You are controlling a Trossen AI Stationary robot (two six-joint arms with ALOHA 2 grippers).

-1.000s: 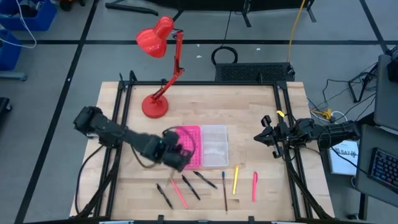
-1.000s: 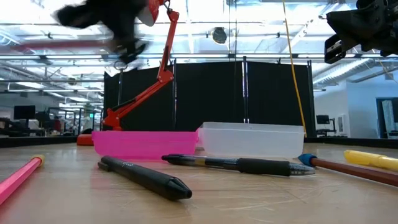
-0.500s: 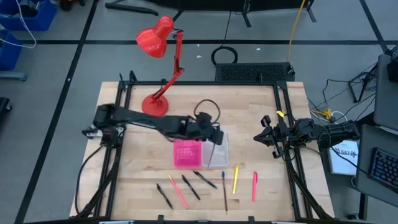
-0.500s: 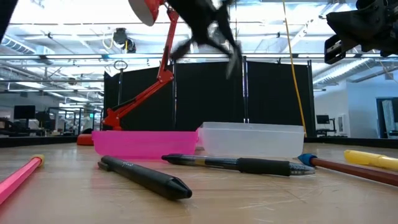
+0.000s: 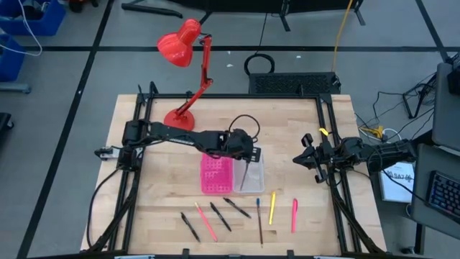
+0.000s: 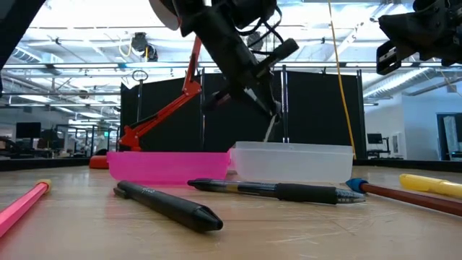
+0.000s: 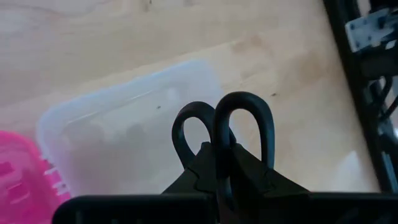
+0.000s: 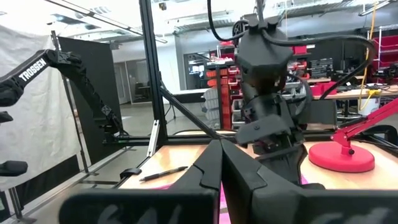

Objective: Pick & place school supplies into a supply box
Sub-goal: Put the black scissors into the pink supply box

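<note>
My left gripper [image 5: 244,158] hangs over the clear half [image 5: 253,171] of the supply box and is shut on the small black-handled scissors [image 7: 239,124]. The scissors reach down toward the clear tray [image 6: 292,162] in the low view [image 6: 270,130]. The pink half [image 5: 215,174] lies joined to the clear half's left side. Several pens and pencils lie on the table near its front edge: black [image 5: 189,225], pink [image 5: 207,221], brown [image 5: 259,219], yellow [image 5: 272,207]. My right gripper [image 5: 298,159] waits shut at the table's right edge, touching nothing. My left gripper pinches the scissors between its two fingers just behind the two handle loops [image 7: 222,146]. The fingers come from above, slanting down. The blades stick out past the fingertips toward the clear tray. The scissors are lifted clear of the table; whether they touch the tray, I cannot tell.
A red desk lamp [image 5: 183,43] stands with its base [image 5: 179,122] at the table's far left. Black frame rails [image 5: 327,137] run along the left and right table edges. Bare wood lies between the box and the right gripper.
My left gripper has swung from the near left side of the pink half toward the table's right and far side, over the clear half. It has then come down toward the tray. The box and the pens have stayed where they were.
</note>
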